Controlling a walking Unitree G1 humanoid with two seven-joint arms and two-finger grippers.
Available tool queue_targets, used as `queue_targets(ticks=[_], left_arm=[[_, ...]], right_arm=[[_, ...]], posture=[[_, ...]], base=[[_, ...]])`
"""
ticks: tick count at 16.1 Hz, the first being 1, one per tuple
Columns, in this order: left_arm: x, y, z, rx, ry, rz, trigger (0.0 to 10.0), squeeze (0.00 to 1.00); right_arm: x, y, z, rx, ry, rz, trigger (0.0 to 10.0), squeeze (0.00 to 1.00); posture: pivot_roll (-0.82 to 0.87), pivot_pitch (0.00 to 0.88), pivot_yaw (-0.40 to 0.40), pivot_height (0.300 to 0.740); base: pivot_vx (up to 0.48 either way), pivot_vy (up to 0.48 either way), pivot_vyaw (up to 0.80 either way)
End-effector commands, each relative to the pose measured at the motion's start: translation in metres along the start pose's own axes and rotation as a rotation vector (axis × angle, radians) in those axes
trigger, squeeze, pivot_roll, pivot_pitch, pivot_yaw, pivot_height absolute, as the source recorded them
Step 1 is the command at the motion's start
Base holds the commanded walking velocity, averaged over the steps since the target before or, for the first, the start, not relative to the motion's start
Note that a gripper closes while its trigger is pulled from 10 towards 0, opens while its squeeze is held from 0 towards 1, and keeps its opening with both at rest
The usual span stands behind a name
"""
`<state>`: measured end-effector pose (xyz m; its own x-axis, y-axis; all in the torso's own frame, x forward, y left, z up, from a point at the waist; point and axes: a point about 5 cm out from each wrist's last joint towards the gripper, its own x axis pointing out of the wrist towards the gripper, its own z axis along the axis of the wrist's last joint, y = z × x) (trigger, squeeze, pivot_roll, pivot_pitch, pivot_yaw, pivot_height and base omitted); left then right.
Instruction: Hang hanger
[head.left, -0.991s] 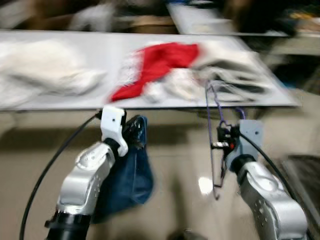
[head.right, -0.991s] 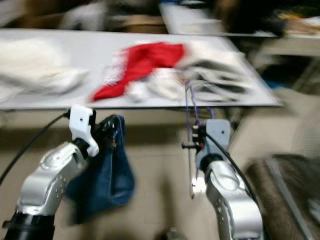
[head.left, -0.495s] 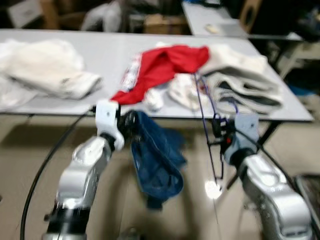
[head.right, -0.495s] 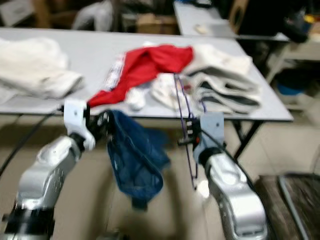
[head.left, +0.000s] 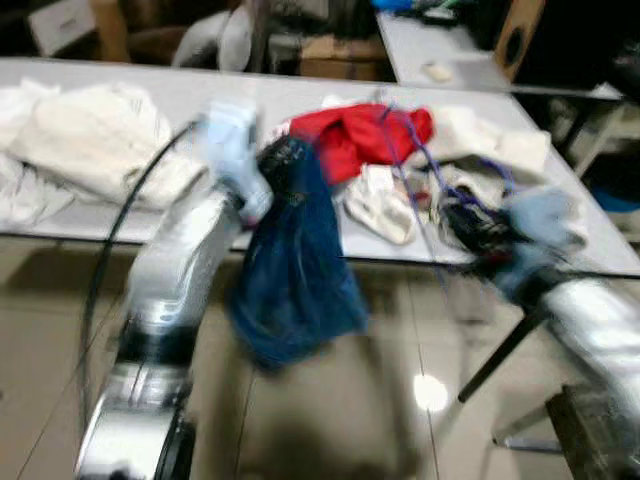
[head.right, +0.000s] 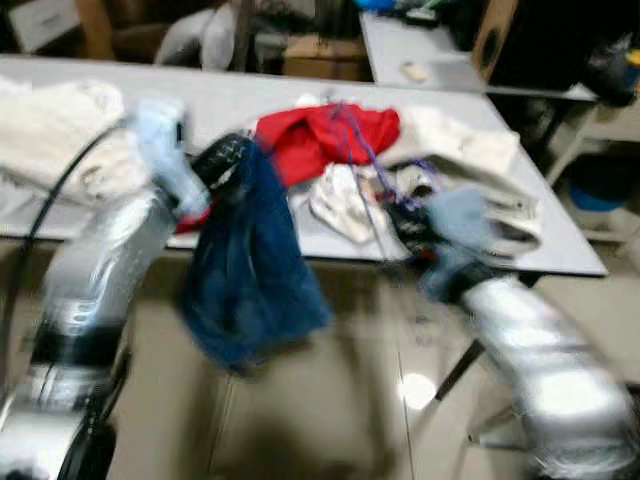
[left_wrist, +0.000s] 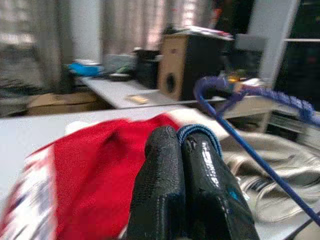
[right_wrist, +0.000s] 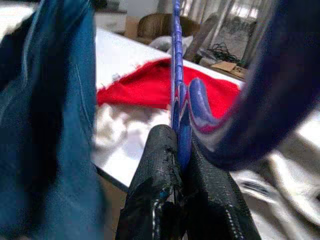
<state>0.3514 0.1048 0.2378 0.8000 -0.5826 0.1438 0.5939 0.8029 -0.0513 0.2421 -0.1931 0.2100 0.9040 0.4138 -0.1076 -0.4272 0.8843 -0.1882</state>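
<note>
1. Left gripper (head.left: 283, 160): was raised above the near edge of the table, fingers (left_wrist: 165, 190) pressed together on the waistband of the blue garment.
2. Blue garment (head.left: 295, 270): dark denim, hung from the left gripper down past the table edge, between the two arms.
3. Right gripper (right_wrist: 182, 150): was held over the right part of the table, fingers (right_wrist: 155, 185) clamped on the wire of the hanger.
4. Hanger (right_wrist: 176, 65): blue-purple, thin wire; it rose from the right gripper and stood over the red garment and pale cloths. Head views blurred; its outline was smeared there.
5. Table (head.left: 180, 90): grey, long, strewn with laundry.
6. Red garment (head.left: 355, 135): lay crumpled near the table's middle, just behind the blue garment.
7. White clothes (head.left: 85, 140): heaped on the table's left part.
8. Pale folded cloths (head.right: 470, 160): lay at the table's right end, beside the red garment.
9. Second table (head.right: 430, 65): stood behind, with small items on it.
</note>
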Motion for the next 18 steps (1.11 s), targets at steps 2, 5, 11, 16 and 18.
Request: queue_targets(ticks=[2, 5, 11, 16, 18], left_arm=[[0.019, 0.0, 0.028, 0.041, -0.06, -0.068, 10.0, 0.0], [0.038, 0.008, 0.055, 0.083, -0.084, -0.078, 10.0, 0.0], [0.066, 0.003, 0.097, 0.158, -0.138, -0.144, 10.0, 0.0], [0.076, -0.018, 0.12, 0.161, -0.206, -0.276, 10.0, 0.0], [0.077, -0.028, 0.133, 0.16, -0.245, -0.335, 10.0, 0.0]], right_arm=[[-0.02, -0.01, 0.016, -0.035, -0.019, 0.112, 10.0, 0.0], [-0.042, -0.015, 0.027, -0.051, 0.018, 0.27, 10.0, 0.0], [-0.059, -0.004, 0.02, -0.004, 0.184, 0.521, 10.0, 0.0], [-0.047, -0.005, 0.016, -0.058, 0.242, 0.507, 10.0, 0.0], [-0.033, -0.009, 0.017, -0.094, 0.226, 0.452, 10.0, 0.0]], posture=[[-0.03, 0.0, -0.011, 0.723], [-0.03, 0.0, -0.007, 0.723], [-0.03, 0.0, -0.012, 0.723], [-0.02, 0.0, -0.011, 0.723], [-0.02, 0.0, -0.012, 0.723]], base=[[0.371, 0.0, 0.0], [0.38, 0.0, 0.0], [0.386, 0.0, 0.0], [0.389, 0.0, 0.0], [0.39, 0.0, 0.0]])
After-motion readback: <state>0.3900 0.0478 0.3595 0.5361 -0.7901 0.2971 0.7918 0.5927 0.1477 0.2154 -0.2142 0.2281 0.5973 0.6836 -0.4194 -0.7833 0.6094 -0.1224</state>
